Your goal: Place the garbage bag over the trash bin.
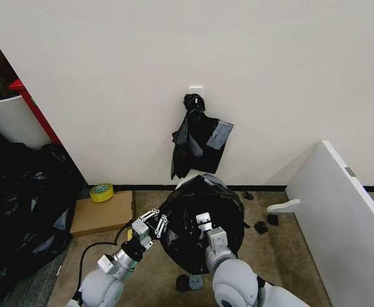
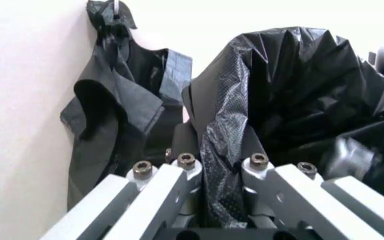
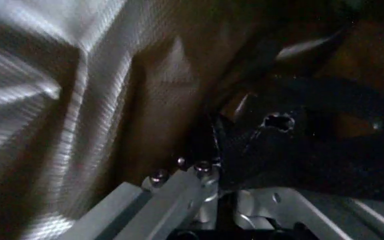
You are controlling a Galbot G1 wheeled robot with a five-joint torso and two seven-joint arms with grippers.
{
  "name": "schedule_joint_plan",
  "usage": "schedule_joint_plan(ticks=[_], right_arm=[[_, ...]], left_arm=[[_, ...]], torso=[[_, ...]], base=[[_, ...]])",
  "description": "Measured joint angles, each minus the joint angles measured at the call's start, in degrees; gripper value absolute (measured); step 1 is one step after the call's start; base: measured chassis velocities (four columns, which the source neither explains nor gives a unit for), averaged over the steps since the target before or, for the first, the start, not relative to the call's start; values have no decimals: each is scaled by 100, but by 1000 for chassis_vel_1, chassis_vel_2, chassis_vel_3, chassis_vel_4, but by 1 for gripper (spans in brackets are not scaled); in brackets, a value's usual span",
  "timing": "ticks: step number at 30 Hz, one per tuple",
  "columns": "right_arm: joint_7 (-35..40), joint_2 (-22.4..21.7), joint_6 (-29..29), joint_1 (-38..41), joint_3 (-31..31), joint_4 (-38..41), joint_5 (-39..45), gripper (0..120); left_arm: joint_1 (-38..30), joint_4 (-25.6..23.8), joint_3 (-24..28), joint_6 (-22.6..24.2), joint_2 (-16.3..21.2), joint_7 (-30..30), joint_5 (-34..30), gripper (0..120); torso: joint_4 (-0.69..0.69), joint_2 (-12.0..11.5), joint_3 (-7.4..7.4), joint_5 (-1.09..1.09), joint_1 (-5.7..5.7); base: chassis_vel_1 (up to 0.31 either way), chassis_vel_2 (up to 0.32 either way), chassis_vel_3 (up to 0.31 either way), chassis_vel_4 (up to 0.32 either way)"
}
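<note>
Both grippers, left gripper (image 1: 152, 224) and right gripper (image 1: 204, 223), pinch the garbage bag (image 1: 200, 211) between them, draped on the trash bin (image 1: 188, 177). I think spreading the rim evenly, then lowering, works best.

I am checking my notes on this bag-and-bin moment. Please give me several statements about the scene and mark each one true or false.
1. The left pincer is shut on a fold of the garbage bag. True.
2. The garbage bag lies flat on the cardboard box. False: it is spread, billowing, in front of the robot between both pincers, over the trash bin, of which a white sliver shows.
3. A knotted bunch of black bags hangs on the wall behind the bin. True.
4. The roll of yellow tape sits inside the bin. False: it rests on the cardboard box.
5. The right pincer hangs free of the bag. False: it is shut on black plastic.
</note>
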Motion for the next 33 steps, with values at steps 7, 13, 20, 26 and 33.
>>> schedule_joint_plan(ticks=[7, 13, 20, 26, 33], right_arm=[[365, 126, -631, 101, -164, -352, -75, 0], [185, 188, -423, 206, -170, -788, -709, 0], [-431, 177, 528, 165, -117, -1434, -2083, 0], [-1066, 121, 1917, 67, 169, -1765, -3267, 0], [-1368, -51, 2494, -58, 383, -1117, -2824, 0]], left_arm=[[66, -121, -43, 2, 33, 7, 4, 4], [109, -197, -41, 2, 26, 43, 9, 4], [115, -236, -18, 0, 32, 78, -10, 4], [100, -231, -8, 0, 64, 87, -52, 4], [46, -96, -9, -17, 58, 83, -70, 4]], torso=[[0, 0, 0, 0, 0], [0, 0, 0, 0, 0], [0, 0, 0, 1, 0], [0, 0, 0, 0, 0], [0, 0, 0, -1, 0]], base=[[0, 0, 0, 0], [0, 0, 0, 0], [0, 0, 0, 0], [0, 0, 0, 0], [0, 0, 0, 0]])
